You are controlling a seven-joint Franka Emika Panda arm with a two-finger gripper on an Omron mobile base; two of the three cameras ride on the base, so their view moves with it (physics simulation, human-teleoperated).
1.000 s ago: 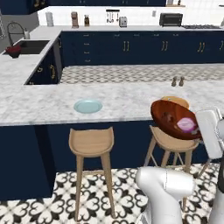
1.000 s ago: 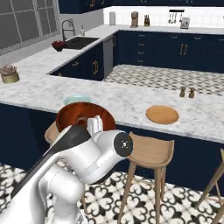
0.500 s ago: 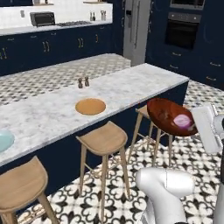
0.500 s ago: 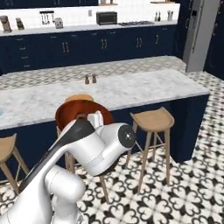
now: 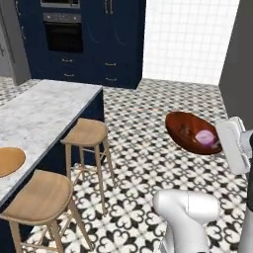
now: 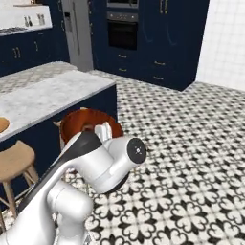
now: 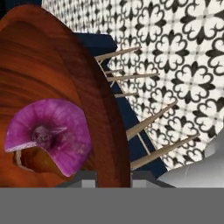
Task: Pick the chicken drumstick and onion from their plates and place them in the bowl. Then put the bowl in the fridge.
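My gripper [image 7: 113, 175] is clamped on the bowl's [image 5: 190, 132] rim, onion [image 7: 50, 133] inside. Carrying step; next, I should reach the fridge [image 6: 76, 33].

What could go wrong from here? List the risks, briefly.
1. The bowl is carried tilted above the patterned floor, gripped at one rim; the onion and drumstick inside could roll out.
2. The gripper pinches only the bowl's edge, so a jolt might loosen the hold.
3. The stools and island counter stand close; a swing could clip them.
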